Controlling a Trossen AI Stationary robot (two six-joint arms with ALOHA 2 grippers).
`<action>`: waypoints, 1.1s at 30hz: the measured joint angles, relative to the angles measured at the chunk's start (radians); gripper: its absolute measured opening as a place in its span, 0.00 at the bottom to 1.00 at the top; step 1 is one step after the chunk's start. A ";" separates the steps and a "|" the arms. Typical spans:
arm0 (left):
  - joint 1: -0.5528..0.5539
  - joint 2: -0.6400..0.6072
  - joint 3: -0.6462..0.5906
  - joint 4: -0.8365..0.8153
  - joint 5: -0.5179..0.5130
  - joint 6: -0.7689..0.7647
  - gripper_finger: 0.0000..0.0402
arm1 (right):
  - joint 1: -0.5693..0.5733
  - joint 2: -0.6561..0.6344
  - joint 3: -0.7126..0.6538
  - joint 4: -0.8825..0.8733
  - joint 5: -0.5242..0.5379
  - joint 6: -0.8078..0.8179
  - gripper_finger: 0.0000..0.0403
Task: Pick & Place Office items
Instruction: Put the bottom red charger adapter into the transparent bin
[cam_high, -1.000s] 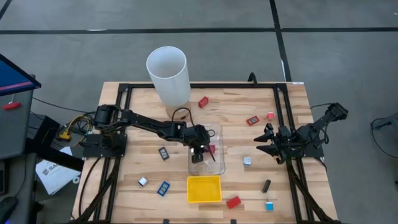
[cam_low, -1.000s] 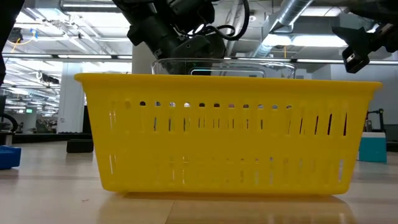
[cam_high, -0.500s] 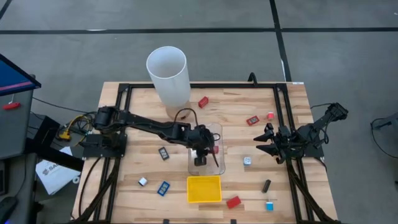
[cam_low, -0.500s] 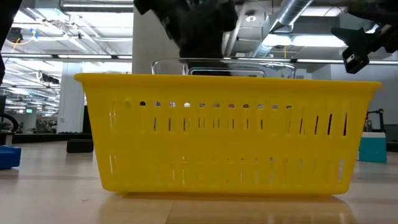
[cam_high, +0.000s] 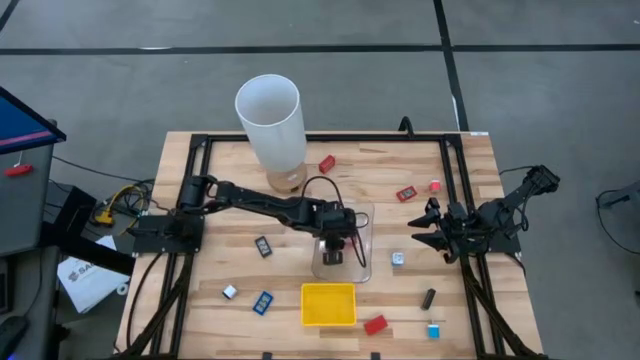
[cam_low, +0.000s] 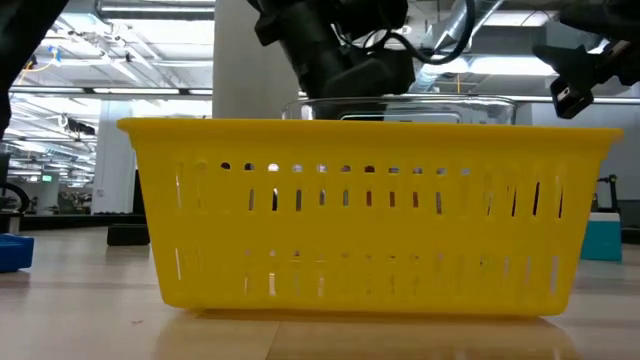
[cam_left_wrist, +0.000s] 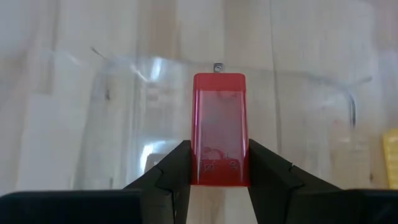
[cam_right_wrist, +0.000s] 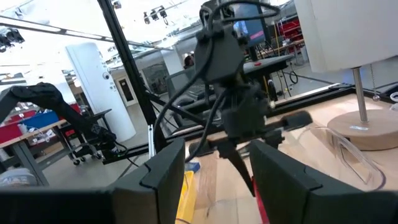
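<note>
My left gripper reaches from the table's left over the clear bin at mid-table and is shut on a red translucent block. In the low view it shows above the yellow tray. My right gripper waits open near the right edge, touching nothing. Other small office items lie flat on the wood: a red piece, a red piece, a pink piece, a white one, a black one and blue ones. My left gripper pinches the red block between its two fingers at the block's near end. The fingers come from above, pointing down. The block sticks out past the fingertips over the clear bin's floor; whether it touches that floor I cannot tell.
The tall white cylinder stands at the far edge, left of centre. The yellow tray sits just nearer than the clear bin. A red piece and a blue one lie near the near edge. Black frame rails run along both table sides.
My left gripper has moved toward the table's right while staying shut on the red block. The clear bin now stands a little farther right than before, slid along the table. The right arm has kept still.
</note>
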 joint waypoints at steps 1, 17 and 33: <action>0.000 -0.002 -0.001 -0.016 -0.001 -0.001 0.29 | 0.000 0.000 0.000 -0.001 0.000 0.000 0.43; -0.002 -0.007 -0.074 -0.039 -0.097 -0.120 0.29 | 0.000 0.000 0.000 -0.006 0.000 0.009 0.43; -0.019 -0.120 -0.167 -0.020 -0.163 -0.154 0.29 | 0.000 0.000 0.000 -0.009 0.000 0.016 0.43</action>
